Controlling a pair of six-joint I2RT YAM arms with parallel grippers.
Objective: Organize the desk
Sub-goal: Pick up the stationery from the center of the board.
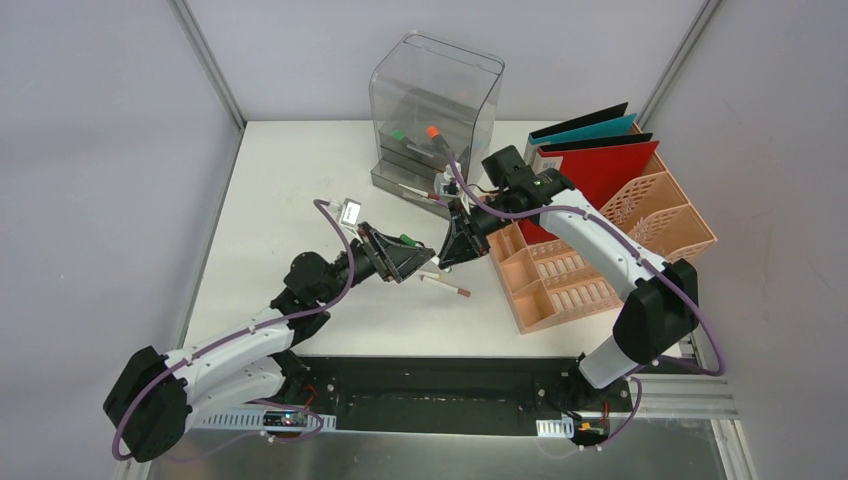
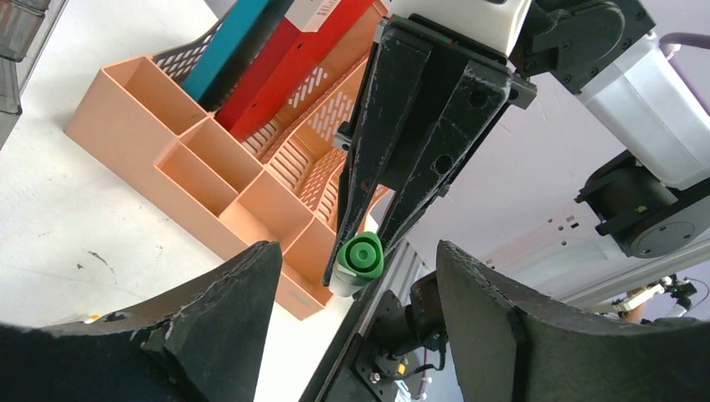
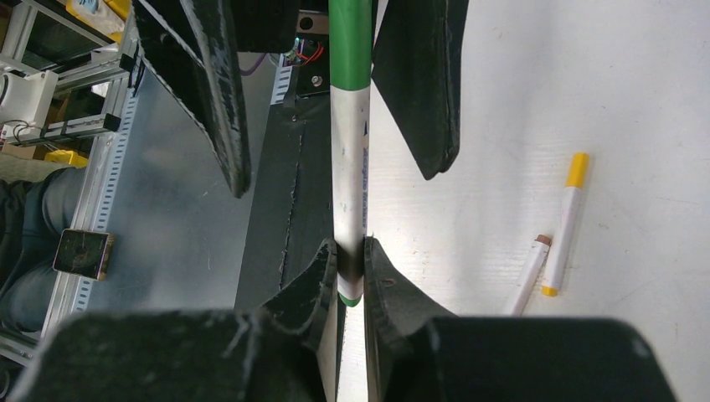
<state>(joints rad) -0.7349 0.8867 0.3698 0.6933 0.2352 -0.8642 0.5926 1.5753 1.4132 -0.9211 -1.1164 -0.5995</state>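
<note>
Desk (image 1: 290,180), flat matte white; slim cylindrical green-capped marker (image 3: 349,167) between right fingers (image 3: 389,280).

White desk (image 1: 300,180), green-capped marker (image 3: 350,167) (white barrel), peach lattice rack (image 1: 665,215).

You are looking at a desk (image 1: 290,180) that is showing a matt white top, faintly scuffed, with a black and bare-metal front edge. On the desk, the peach file rack (image 1: 565,290) is reading as smooth moulded plastic and the drawer box (image 1: 440,90) as clear, glossy plastic. The green-capped marker (image 3: 350,167) is shining glossy, while the right gripper (image 3: 350,272) fingers (image 3: 310,285) are looking matt black, coarse and chipped.
</note>
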